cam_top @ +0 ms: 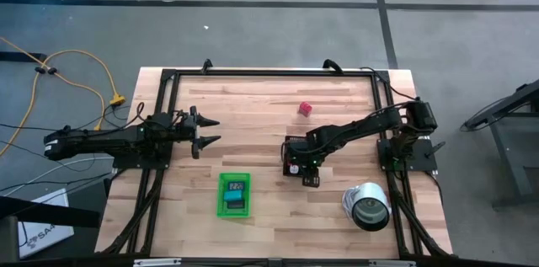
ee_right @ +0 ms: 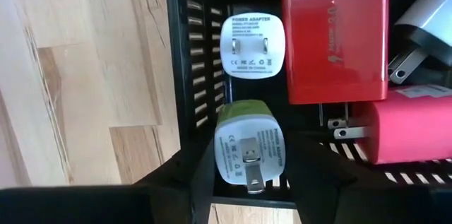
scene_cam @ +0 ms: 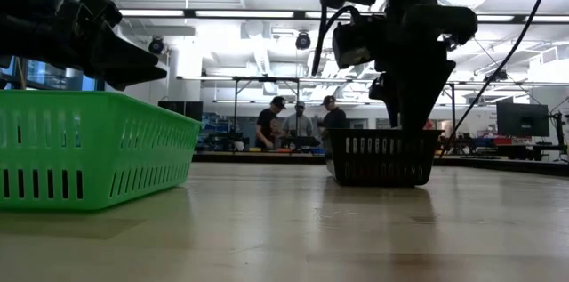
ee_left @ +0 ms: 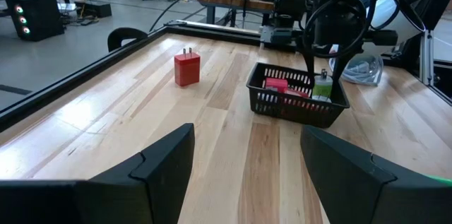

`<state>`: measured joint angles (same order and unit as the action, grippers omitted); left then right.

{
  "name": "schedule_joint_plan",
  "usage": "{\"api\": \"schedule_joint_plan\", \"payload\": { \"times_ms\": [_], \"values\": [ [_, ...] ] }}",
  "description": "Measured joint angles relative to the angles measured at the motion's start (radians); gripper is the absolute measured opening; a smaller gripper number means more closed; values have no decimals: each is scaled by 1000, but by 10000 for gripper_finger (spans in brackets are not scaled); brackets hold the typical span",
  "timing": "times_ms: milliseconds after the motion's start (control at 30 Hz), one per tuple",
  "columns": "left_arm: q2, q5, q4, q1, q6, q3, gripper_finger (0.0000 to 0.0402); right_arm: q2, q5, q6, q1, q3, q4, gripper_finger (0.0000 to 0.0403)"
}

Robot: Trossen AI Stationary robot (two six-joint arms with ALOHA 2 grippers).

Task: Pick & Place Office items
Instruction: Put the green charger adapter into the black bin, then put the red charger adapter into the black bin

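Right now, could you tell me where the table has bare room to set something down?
Bare wood lies between the green tray and black basket, and around the red charger. The basket is crowded, with the right gripper inside.

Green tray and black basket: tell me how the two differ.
The green tray sits near the table's front edge with no arm over it; the black basket lies mid-table under the right tool. The tray holds dark items; the basket holds red, white and green-topped adapters. Both have slotted walls.
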<state>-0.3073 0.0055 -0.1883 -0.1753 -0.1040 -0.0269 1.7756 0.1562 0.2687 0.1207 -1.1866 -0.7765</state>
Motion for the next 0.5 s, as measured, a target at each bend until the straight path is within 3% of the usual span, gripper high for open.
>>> {"api": "schedule_joint_plan", "payload": {
  "times_ms": [500],
  "values": [
    [0,0,0,0,0,0,252,-1,0,0,0,0,5,190]
  ]
}}
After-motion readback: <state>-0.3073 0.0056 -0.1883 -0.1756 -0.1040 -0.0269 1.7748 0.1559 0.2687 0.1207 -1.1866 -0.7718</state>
